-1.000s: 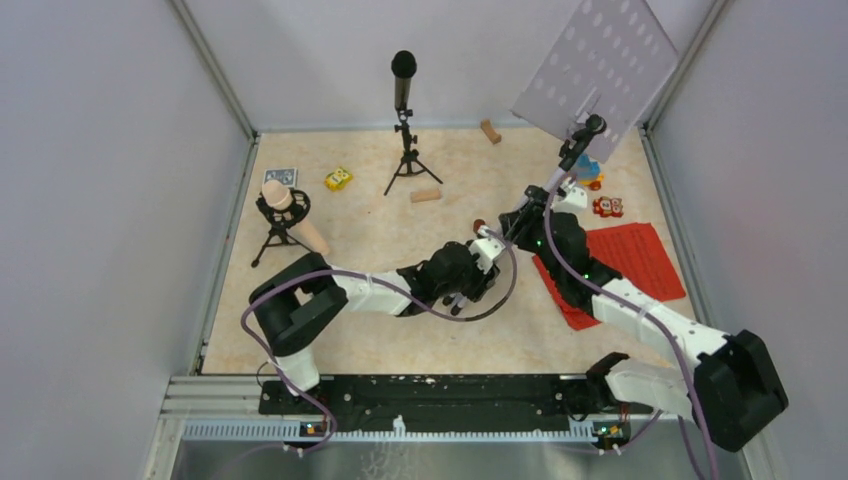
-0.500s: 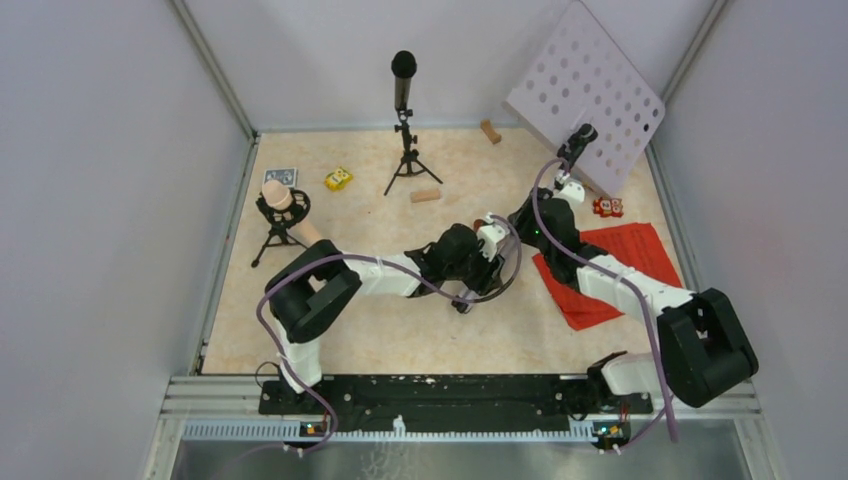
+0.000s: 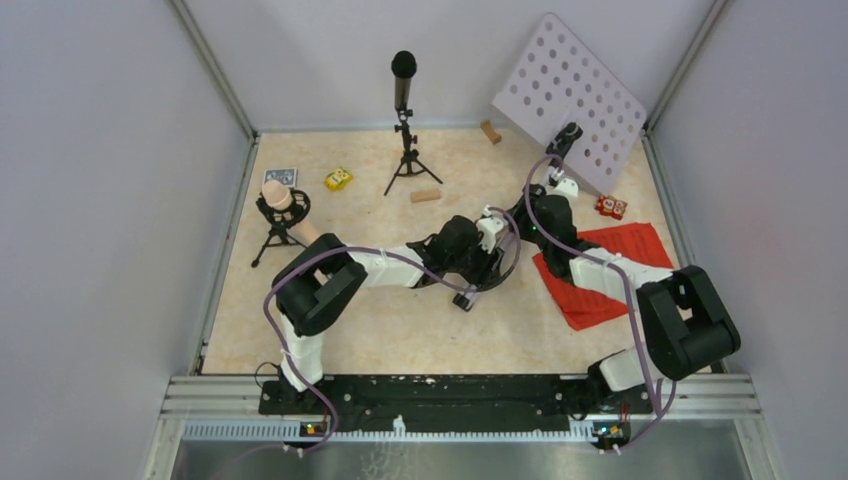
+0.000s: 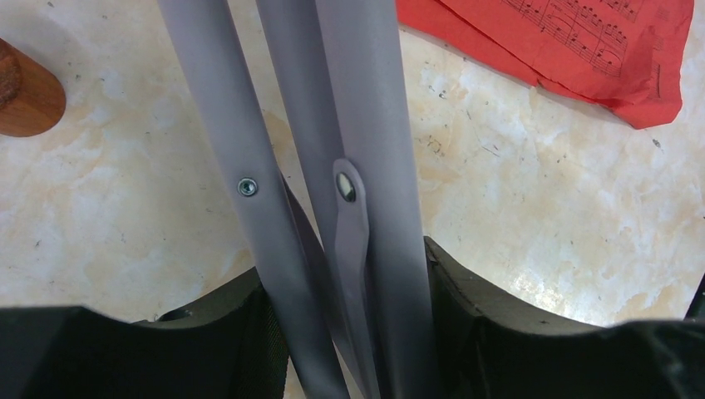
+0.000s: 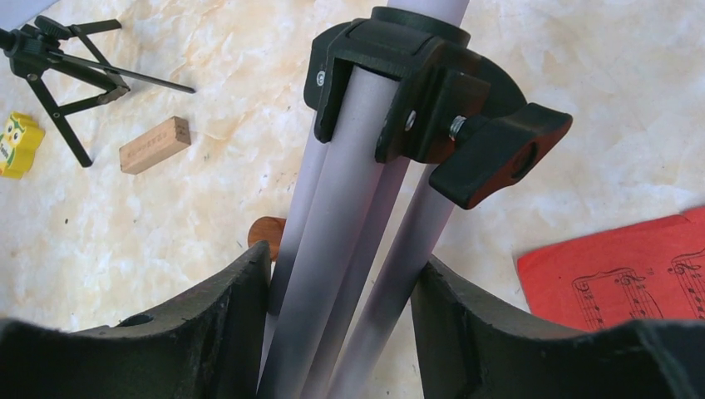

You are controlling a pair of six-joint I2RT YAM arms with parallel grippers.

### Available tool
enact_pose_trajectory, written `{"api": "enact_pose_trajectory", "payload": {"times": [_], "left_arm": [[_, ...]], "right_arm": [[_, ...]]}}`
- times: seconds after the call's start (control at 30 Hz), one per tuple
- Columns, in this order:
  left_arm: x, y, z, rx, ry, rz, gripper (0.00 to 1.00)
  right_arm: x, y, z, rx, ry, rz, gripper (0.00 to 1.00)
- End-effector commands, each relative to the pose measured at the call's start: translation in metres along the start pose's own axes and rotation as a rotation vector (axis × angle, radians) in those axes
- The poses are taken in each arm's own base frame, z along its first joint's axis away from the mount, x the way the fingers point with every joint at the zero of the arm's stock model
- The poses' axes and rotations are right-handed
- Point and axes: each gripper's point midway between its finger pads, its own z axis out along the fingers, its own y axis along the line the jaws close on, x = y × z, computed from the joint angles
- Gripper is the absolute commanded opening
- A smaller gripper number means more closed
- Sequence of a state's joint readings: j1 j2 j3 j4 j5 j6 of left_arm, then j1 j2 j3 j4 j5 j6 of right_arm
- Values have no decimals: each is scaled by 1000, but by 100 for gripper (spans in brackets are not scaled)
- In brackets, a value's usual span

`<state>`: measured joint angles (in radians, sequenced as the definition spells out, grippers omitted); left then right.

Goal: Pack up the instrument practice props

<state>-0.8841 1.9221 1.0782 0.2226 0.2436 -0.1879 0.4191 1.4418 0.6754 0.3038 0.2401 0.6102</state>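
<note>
Marbled tabletop; music desk lower and further left than before.

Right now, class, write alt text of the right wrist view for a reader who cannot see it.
The right gripper grips the folded silver stand legs just below a black clamp with a knob. On the pale table behind are a wooden block, a small black tripod and red sheet music.
</note>
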Motion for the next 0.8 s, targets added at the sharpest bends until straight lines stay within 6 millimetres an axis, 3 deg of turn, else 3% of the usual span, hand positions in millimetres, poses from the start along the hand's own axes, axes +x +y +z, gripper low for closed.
{"api": "enact_pose_trajectory", "payload": {"times": [0.0,0.23,0.37,0.5,0.77], "left_arm": [[-13,16,9,-17,-29,190,41],[-5,18,12,-18,-10,144,56],[-5,21,11,-28,-11,134,74],[-7,24,13,-39,-15,124,88],[-4,45,9,-106,-11,82,99]], "right_arm": [[-75,65,-9,-241,-220,-169,27],[-78,68,-14,-253,-220,-201,45],[-86,71,-23,-264,-235,-215,58],[-89,73,-31,-274,-229,-222,65],[-79,70,-43,-290,-191,-231,69]]}}
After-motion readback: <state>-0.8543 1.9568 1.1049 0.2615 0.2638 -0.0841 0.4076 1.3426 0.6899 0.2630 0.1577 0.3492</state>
